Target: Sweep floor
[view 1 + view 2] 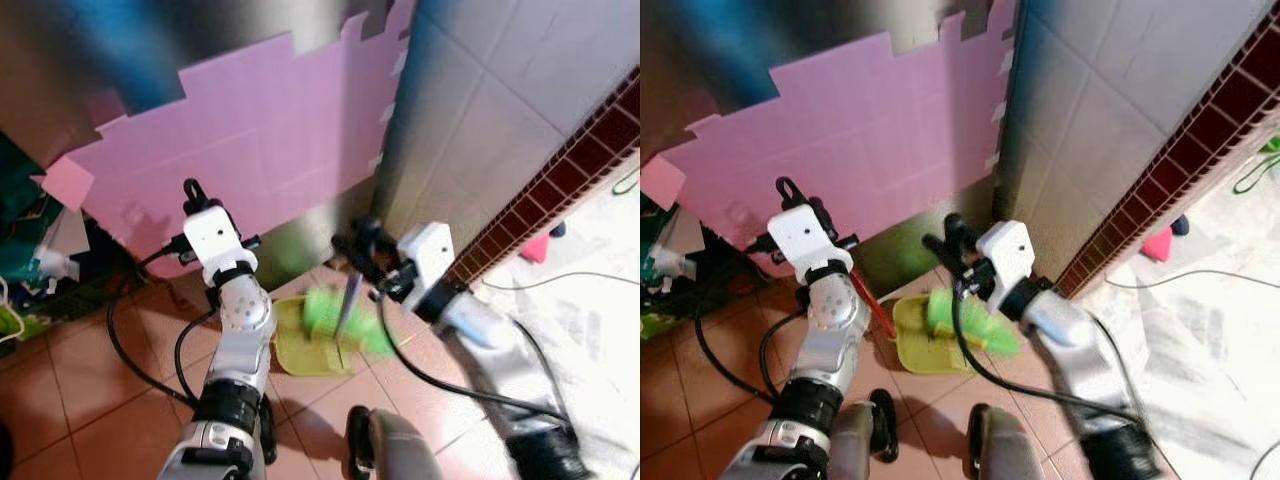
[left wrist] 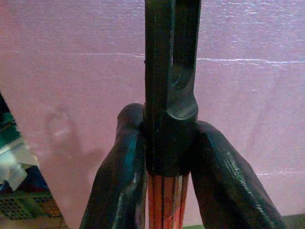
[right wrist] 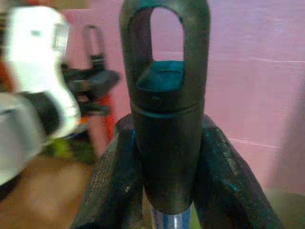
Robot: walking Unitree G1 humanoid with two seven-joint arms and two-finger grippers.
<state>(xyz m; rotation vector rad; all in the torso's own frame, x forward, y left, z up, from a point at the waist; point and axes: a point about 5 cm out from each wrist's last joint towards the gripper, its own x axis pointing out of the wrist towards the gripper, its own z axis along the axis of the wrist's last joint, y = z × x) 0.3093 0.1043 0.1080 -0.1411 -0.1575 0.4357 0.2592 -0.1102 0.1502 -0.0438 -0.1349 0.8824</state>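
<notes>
My left gripper point(image 1: 194, 203) is shut on the black looped end of a red-orange dustpan handle point(image 2: 164, 200), held upright in front of the pink board. The red handle point(image 1: 878, 312) runs down to a yellow-green dustpan point(image 1: 298, 352) lying on the brown tile floor. My right gripper point(image 1: 362, 243) is shut on the black loop cap point(image 3: 164, 114) of a broom with a blue shaft point(image 1: 346, 306). The broom's green bristles point(image 1: 962, 322) rest at the dustpan's mouth, blurred. Both grippers hang close together above the dustpan.
A pink foam board point(image 1: 270, 140) leans on the wall ahead. A grey tiled wall point(image 1: 480, 110) with a dark red tile strip point(image 1: 560, 170) runs to the right. Clutter point(image 1: 35, 260) is piled at the left. Cables point(image 1: 570, 275) and a pink object point(image 1: 535, 246) lie on the pale floor at the right.
</notes>
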